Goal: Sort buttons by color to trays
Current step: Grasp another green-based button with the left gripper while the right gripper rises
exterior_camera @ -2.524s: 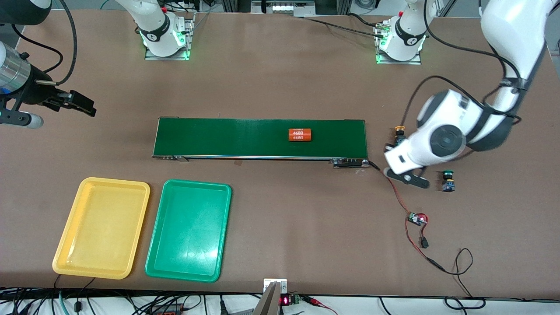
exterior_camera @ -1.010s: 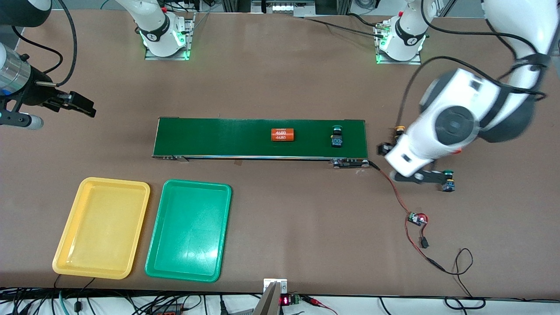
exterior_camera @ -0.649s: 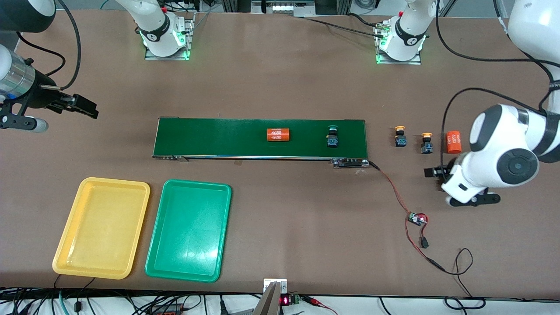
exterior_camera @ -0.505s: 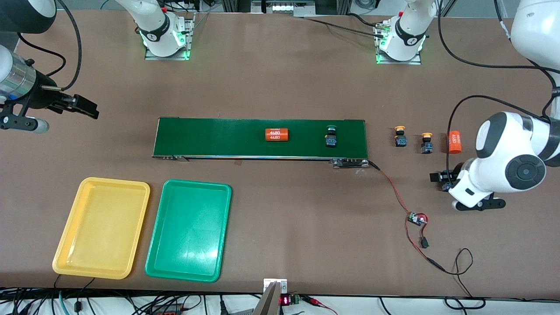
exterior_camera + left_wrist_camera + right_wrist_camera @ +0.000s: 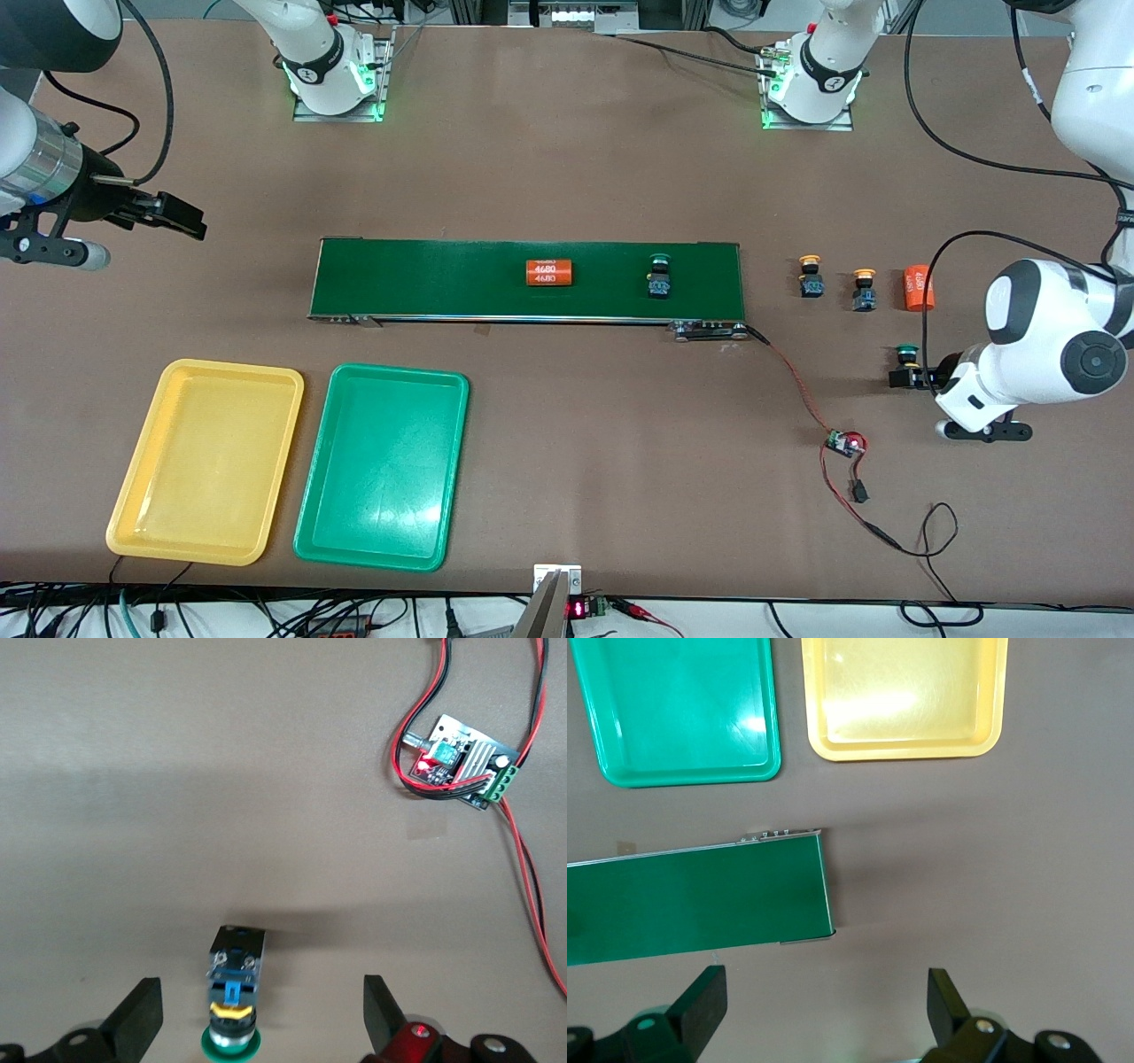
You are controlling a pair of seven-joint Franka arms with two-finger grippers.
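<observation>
The big brown table (image 5: 567, 159) is carrying a long dark green belt (image 5: 443, 279), a yellow tray (image 5: 142, 523) and a green tray (image 5: 323, 532) side by side. Since a moment ago, the orange can (image 5: 549, 272) and a green button (image 5: 657, 276) are riding along the belt toward the right arm's end. The left gripper (image 5: 257, 1020) is sliding to another green button (image 5: 232, 1001), wide open, holding nothing. Two yellow buttons (image 5: 808, 275) are sitting by the belt's end. The right gripper (image 5: 824, 1005) is waiting, wide open and empty.
</observation>
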